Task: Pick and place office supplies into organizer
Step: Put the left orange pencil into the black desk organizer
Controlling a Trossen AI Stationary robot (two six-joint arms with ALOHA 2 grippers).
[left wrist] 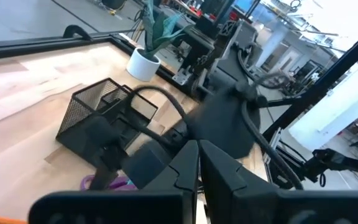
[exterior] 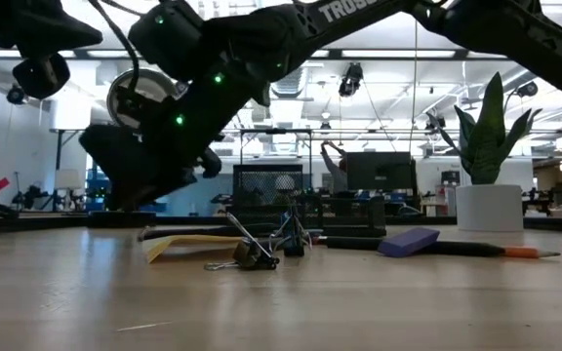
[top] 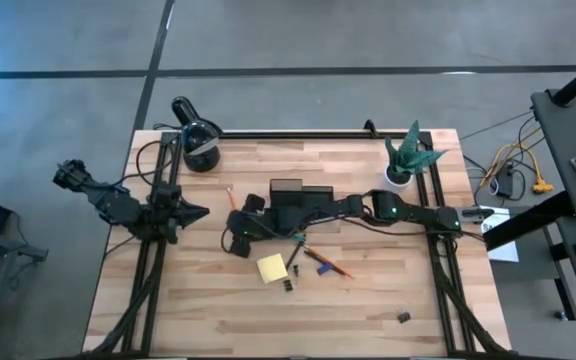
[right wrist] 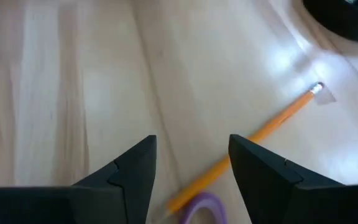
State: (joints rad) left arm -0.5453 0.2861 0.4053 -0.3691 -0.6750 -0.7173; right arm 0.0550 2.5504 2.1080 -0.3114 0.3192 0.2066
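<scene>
The right gripper [right wrist: 191, 165] is low over the table's middle, just left of the organizer [top: 290, 196], with its fingers partly open and nothing between them — an orange pencil [right wrist: 253, 140] lies on the wood beyond the tips, and a purple loop (likely the scissors' handle) [right wrist: 202, 205] shows near its lower end. The left gripper [left wrist: 197, 171] is pressed together, empty, and held off the table's left side. The organizer, a dark mesh box, stands near the table's centre. In front of it lie the sticky pad [top: 272, 267], a black clip [exterior: 247, 255], a purple block [exterior: 410, 241] and a pen [top: 294, 255]. One more clip [top: 404, 317] lies well apart, toward the right front.
</scene>
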